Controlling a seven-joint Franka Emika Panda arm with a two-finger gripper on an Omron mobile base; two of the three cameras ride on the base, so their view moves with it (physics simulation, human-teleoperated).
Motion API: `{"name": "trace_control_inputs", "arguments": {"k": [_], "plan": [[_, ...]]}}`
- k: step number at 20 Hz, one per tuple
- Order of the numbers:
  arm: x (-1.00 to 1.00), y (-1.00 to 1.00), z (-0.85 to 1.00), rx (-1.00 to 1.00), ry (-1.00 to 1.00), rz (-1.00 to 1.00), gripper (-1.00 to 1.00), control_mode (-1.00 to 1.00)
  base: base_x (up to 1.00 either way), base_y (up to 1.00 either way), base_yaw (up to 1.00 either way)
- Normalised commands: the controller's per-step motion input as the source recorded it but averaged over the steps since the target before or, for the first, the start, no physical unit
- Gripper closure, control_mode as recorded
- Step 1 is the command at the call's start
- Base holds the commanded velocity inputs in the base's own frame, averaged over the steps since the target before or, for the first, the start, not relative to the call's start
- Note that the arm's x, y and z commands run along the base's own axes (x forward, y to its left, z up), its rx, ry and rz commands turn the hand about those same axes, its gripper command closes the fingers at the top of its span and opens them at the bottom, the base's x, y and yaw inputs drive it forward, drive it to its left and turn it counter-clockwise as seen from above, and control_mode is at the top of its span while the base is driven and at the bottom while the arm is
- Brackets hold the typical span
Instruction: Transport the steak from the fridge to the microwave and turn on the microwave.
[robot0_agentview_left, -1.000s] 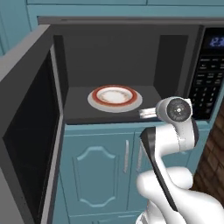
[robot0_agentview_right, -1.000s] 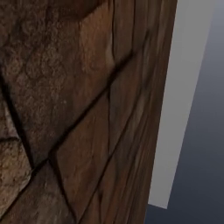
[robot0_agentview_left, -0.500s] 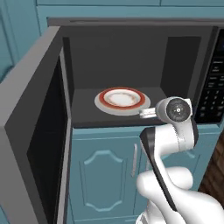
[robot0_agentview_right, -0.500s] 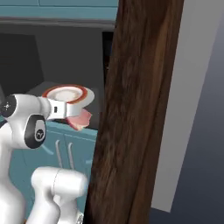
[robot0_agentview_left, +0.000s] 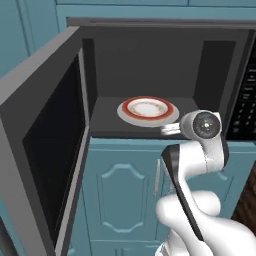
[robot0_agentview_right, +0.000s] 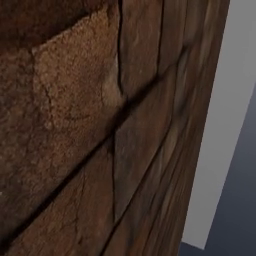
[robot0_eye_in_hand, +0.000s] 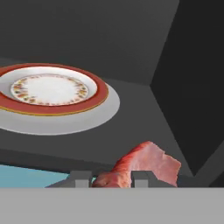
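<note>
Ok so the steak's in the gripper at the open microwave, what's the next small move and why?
Probably ease the gripper forward and a little toward the plate. The steak is pinched between the fingers just at the front lip of the microwave, whose door stands open, and the red-rimmed plate on the turntable has nothing on it, so it looks like the drop spot.

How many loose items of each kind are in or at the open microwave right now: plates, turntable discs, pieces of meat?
Plates, red-rimmed: 1, the plate on the disc.
Turntable discs, grey-white: 1, the disc on the microwave floor.
Pieces of meat: 1, the steak, clamped in the tool just short of the opening.
Total: 3
</note>
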Motion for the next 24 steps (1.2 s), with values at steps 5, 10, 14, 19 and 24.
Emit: {"name": "trace_control_inputs", "arguments": {"k": [5,10,14,19,24], "plan": [[0.0,0.0,0.0,0.0,0.0,0.0,1.0,1.0,0.0,0.0,0.41],[0.0,0.0,0.0,0.0,0.0,0.0,1.0,1.0,0.0,-0.03,0.46],[0.0,-0.04,0.0,0.0,-0.01,0.11,1.0,-1.0,0.0,-0.1,0.34],[-0.01,-0.32,0.0,0.0,-0.11,0.29,1.0,-1.0,0.0,0.0,0.0],[0.0,-0.44,0.0,0.0,-0.13,0.08,1.0,-1.0,0.0,0.0,0.0]]}}
